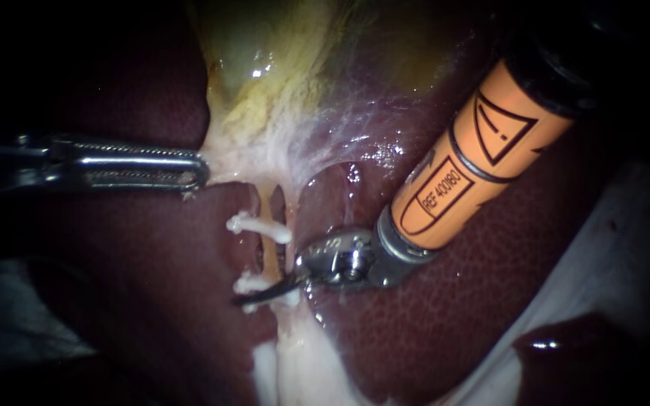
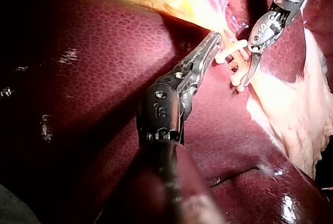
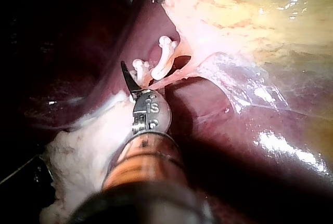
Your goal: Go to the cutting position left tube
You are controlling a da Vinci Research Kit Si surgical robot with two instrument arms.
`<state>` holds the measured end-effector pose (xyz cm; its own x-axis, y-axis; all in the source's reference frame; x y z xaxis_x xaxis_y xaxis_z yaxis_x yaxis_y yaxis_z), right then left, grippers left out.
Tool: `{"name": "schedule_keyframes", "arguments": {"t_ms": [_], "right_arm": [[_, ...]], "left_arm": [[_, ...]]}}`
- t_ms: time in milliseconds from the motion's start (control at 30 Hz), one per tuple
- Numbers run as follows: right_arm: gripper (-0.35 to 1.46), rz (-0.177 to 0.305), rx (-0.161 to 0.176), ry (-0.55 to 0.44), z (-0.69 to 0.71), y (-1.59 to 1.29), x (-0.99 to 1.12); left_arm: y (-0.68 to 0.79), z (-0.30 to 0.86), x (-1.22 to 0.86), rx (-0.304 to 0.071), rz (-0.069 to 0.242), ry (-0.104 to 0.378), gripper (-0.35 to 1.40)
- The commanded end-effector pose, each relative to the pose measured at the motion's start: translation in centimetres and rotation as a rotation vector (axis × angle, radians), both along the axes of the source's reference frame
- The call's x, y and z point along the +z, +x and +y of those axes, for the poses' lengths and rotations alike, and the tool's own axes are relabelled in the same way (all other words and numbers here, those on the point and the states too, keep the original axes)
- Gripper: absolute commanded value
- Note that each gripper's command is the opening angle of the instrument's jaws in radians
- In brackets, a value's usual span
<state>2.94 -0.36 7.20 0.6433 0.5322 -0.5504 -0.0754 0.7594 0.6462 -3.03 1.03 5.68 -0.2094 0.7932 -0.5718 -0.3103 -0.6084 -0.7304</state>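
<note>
A pale tube (image 1: pixel 268 252) runs down between two white clips, an upper clip (image 1: pixel 259 225) and a lower clip (image 1: pixel 250 284). My right instrument (image 1: pixel 246 298), on an orange shaft, comes in from the upper right. Its thin dark blades lie together across the tube at the lower clip. In the right wrist view the blade tip (image 3: pixel 125 68) stands just beside the clips (image 3: pixel 162 57). My left instrument (image 1: pixel 198 171) is shut on pale tissue below the gallbladder (image 1: pixel 265 60) and holds it stretched. The left wrist view shows these jaws (image 2: pixel 214 41) close to the clips (image 2: pixel 234 55).
Dark red liver (image 1: pixel 137 286) lies on both sides of the tube. Thin webbed tissue (image 1: pixel 355 128) spans from the gallbladder to the right. Pale fatty tissue (image 1: pixel 295 361) lies below the clips. A white cloth (image 1: pixel 611 248) shows at the right edge.
</note>
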Motion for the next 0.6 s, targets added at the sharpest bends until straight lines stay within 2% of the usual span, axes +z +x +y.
{"name": "schedule_keyframes", "arguments": {"t_ms": [33, 233, 367, 600], "right_arm": [[1.26, 0.0, 0.0, 0.0, 0.0, -0.01, 0.0], [1.26, 0.001, -0.001, 0.002, 0.01, -0.06, -0.01], [1.19, 0.003, -0.008, 0.006, 0.05, -0.21, -0.05], [1.17, 0.016, 0.005, 0.006, 0.27, -0.59, -0.14]], "left_arm": [[0.0, 0.0, 0.0, 0.0, 0.0, 0.0, -0.35], [0.02, 0.0, 0.0, 0.001, -0.001, 0.0, -0.35], [0.05, 0.0, 0.0, 0.003, -0.002, 0.0, -0.35], [0.06, 0.0, 0.01, 0.004, -0.002, 0.0, -0.35]]}}
